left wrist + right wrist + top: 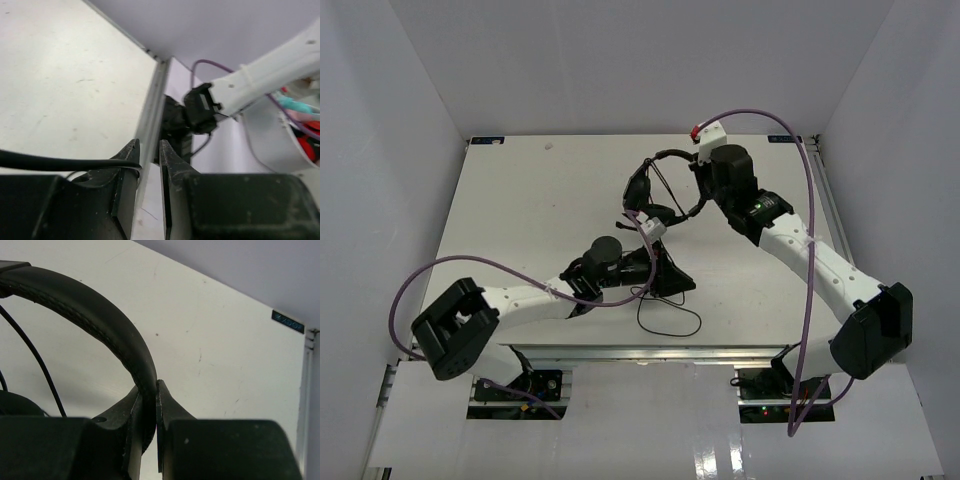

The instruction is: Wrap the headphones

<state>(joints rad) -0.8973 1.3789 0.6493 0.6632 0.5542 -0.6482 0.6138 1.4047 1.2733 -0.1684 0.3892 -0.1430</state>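
Overhead: the headphones (640,188) hang above the table (520,220), with the right gripper (700,180) at their arch.

Left wrist: the left gripper (150,155) has its jaws narrowly apart. A black cable (50,162) meets one finger (127,175) — whether it is pinched, I cannot tell.

Right wrist: the fingers are clamped on the headband (100,315).

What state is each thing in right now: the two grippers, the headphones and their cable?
right gripper: shut on the headband of the headphones.
left gripper: jaws slightly apart, the cable lying across one finger, not clearly pinched.
headphones: held by the headband, not yet wrapped.
cable: loose, trailing in a loop on the table.
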